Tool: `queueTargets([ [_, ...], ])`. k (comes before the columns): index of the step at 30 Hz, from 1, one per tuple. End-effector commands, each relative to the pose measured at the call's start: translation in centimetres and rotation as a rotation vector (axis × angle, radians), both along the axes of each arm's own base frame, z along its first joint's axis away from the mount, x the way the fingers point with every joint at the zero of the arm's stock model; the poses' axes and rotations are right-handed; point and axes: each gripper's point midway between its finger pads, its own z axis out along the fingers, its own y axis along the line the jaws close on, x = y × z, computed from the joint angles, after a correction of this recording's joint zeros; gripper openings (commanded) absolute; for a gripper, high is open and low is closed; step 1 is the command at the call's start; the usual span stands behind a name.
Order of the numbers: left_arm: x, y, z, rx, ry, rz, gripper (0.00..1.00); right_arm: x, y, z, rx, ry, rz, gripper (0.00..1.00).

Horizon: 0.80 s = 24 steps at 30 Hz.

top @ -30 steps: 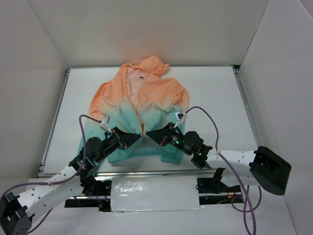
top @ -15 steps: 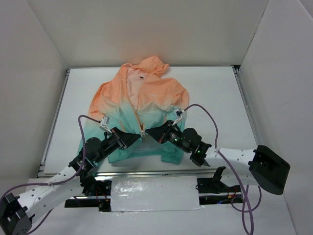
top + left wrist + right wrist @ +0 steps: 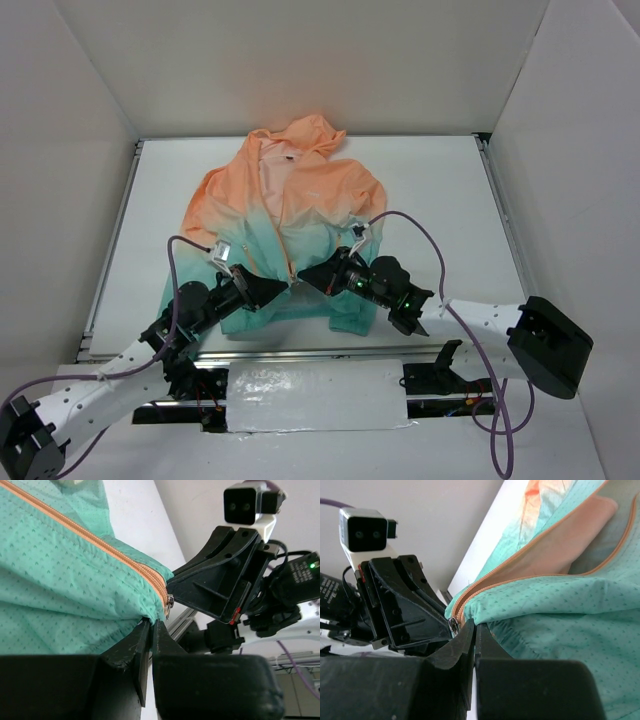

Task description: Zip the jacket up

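Note:
The jacket [image 3: 290, 205] lies flat on the white table, peach-orange hood at the far end and teal hem at the near end. Its orange front zipper [image 3: 290, 262] is open above the hem. My left gripper [image 3: 284, 288] is shut on the teal hem just left of the zipper's bottom end. In the left wrist view the gripper [image 3: 151, 622] pinches the cloth beside the metal slider [image 3: 170, 601]. My right gripper [image 3: 303, 278] is shut on the hem just right of the zipper. In the right wrist view it [image 3: 474, 626] pinches the cloth beside the slider [image 3: 454, 625]. The two grippers almost touch.
White walls enclose the table on the left, far and right sides. A metal rail [image 3: 110, 240] runs along the left edge. A crinkled white sheet [image 3: 315, 395] covers the near edge between the arm bases. Purple cables [image 3: 430, 245] loop above both arms.
The right wrist has shifted a little left and away from me, and the left wrist a little toward the near edge. Both grippers stay shut on the hem at the zipper's bottom.

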Motion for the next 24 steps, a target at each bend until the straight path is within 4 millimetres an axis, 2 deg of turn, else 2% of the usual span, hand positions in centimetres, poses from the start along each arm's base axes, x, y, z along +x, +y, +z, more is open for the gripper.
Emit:
queueTargets([
  [1, -0.7, -0.4, -0.6, 0.055, -0.038, -0.060, 0.00, -0.1, 0.5, 2.6, 0.038, -0.046, 0.034, 0.00],
  [8, -0.8, -0.4, -1.7, 0.172, -0.069, -0.096, 0.00, 0.3, 0.1, 2.3, 0.012, 0.006, 0.001, 0.00],
  [9, -0.9, -0.4, -2.4, 0.195, -0.051, -0.105, 0.00, 0.2, 0.1, 1.6, -0.021, 0.019, 0.003, 0.00],
  [10, -0.9, -0.4, -2.8, 0.211, -0.042, -0.109, 0.00, 0.2, 0.2, 1.7, -0.030, 0.021, 0.006, 0.00],
  [14, -1.7, -0.6, -5.6, 0.238, 0.017, -0.150, 0.00, -0.9, 0.5, -1.2, -0.101, 0.075, 0.065, 0.00],
  [15, -1.9, -1.0, -5.6, 0.215, 0.010, -0.171, 0.00, -1.2, 0.5, -1.4, -0.089, 0.080, 0.073, 0.00],
  [16, -2.3, -0.8, -7.0, 0.222, 0.032, -0.179, 0.00, -1.8, 0.2, -2.8, -0.104, 0.098, 0.080, 0.00],
  [17, -2.5, -0.8, -7.6, 0.218, 0.036, -0.183, 0.00, -2.0, 0.1, -3.6, -0.111, 0.113, 0.081, 0.00],
  [18, -2.6, -1.1, -7.2, 0.187, 0.011, -0.199, 0.00, -2.1, -0.2, -4.5, -0.116, 0.131, 0.073, 0.00],
  [19, -3.0, -0.9, -8.4, 0.191, 0.023, -0.205, 0.00, -2.2, -0.4, -5.1, -0.124, 0.143, 0.069, 0.00],
  [24, -3.7, -0.7, -9.2, 0.177, -0.007, -0.224, 0.00, -2.2, -1.0, -8.1, -0.187, 0.196, 0.041, 0.02],
])
